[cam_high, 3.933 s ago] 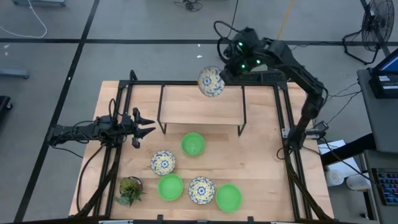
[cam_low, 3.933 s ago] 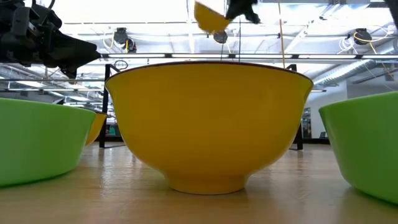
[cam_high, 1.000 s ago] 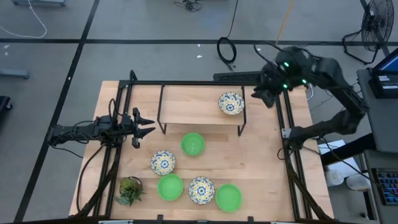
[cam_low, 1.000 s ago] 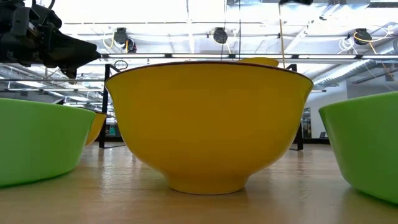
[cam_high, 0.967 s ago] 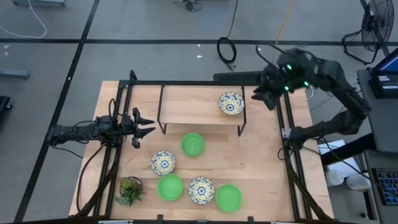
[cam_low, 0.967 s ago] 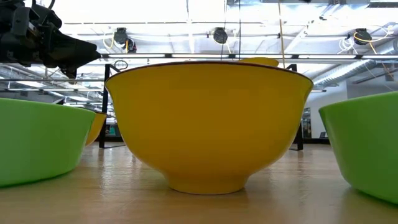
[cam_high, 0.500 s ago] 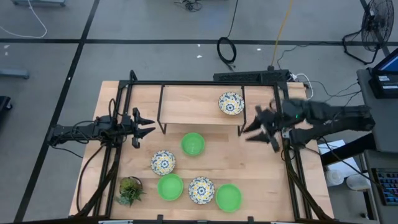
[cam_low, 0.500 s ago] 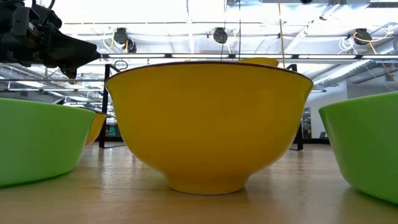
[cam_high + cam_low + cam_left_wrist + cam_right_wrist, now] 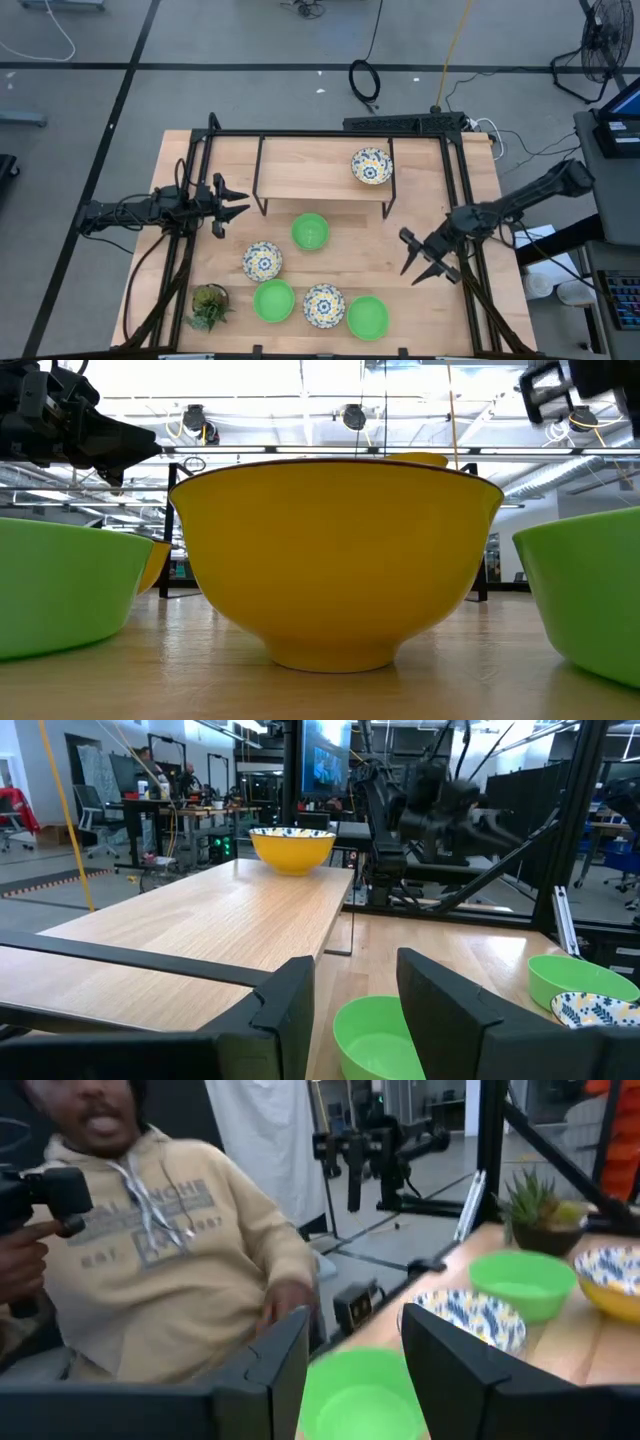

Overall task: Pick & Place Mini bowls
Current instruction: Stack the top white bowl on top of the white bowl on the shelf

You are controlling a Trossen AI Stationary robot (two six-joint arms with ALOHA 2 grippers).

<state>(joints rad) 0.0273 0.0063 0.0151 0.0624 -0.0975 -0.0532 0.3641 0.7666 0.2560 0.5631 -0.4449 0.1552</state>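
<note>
One floral mini bowl point(image 9: 371, 165) stands on the raised wooden shelf point(image 9: 310, 168); it is yellow outside point(image 9: 292, 848). On the table below lie three green bowls point(image 9: 310, 231) point(image 9: 274, 300) point(image 9: 367, 317) and two floral ones point(image 9: 262, 261) point(image 9: 324, 305). My right gripper point(image 9: 415, 258) hangs open at the table's right side, right of the bowls, pointing level toward them with nothing between its fingers point(image 9: 355, 1370). My left gripper point(image 9: 235, 205) waits open at the left edge, beside the shelf.
A small potted plant point(image 9: 208, 305) stands at the near left corner. A black frame point(image 9: 455, 170) runs around the table, and the shelf's black legs point(image 9: 388, 205) stand in the middle. A person in a beige hoodie point(image 9: 150, 1250) sits beyond the table.
My right gripper has left the shelf's right end, come down and swung toward the table's near edge along the right side. It has tipped from pointing down to level and opened. The floral bowl stays on the shelf.
</note>
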